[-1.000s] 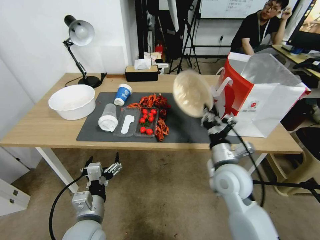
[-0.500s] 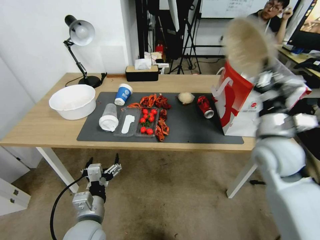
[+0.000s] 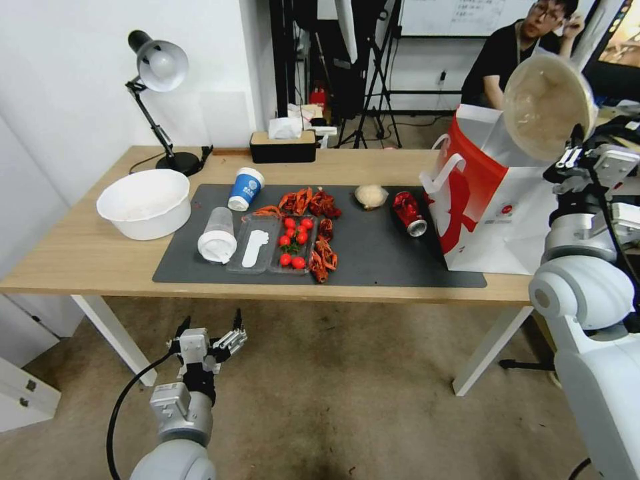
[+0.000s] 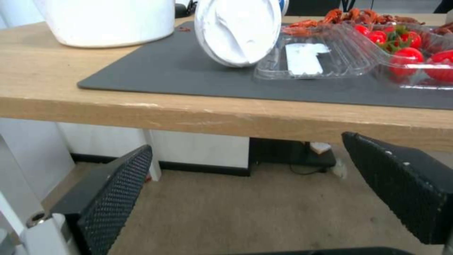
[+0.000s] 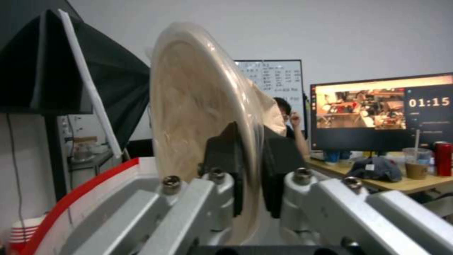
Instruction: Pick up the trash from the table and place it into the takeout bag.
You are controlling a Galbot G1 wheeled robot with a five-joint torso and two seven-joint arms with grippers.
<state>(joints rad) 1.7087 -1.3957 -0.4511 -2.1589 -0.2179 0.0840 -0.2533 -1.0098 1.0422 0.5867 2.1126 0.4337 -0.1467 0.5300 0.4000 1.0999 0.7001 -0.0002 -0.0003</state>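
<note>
Right tool (image 3: 572,148): raised above the open top of the takeout bag (image 3: 507,200), closed on the rim of the round translucent beige lidded bowl (image 3: 547,103). The bowl is held on edge, its broad face turned toward the head camera. In the right wrist view the two black fingers (image 5: 226,156) clamp the bowl's (image 5: 198,117) rim from both sides, with the bag's red edge (image 5: 75,198) below.

Left tool (image 3: 208,337): hangs low, in front of and below the worktop (image 3: 73,253) edge, jaws spread wide and holding nothing. The left wrist view shows its two black textured pads (image 4: 113,191) well apart, beneath the worktop's front edge (image 4: 226,120).

Takeout bag: upright at the right end of the worktop, red side panel facing the dark grey mat (image 3: 373,260).

Items on the mat:
- crushed red can (image 3: 409,212), on its side, just beside the bag;
- crumpled pale paper wad (image 3: 371,196), near the can;
- clear plastic cup (image 3: 217,235), on its side, against a clear plastic tray (image 3: 253,252);
- blue-and-white paper cup (image 3: 245,189), on its side near the mat's far edge.

A white bowl (image 3: 144,203) rests on the bare worktop, to the left of the mat.
</note>
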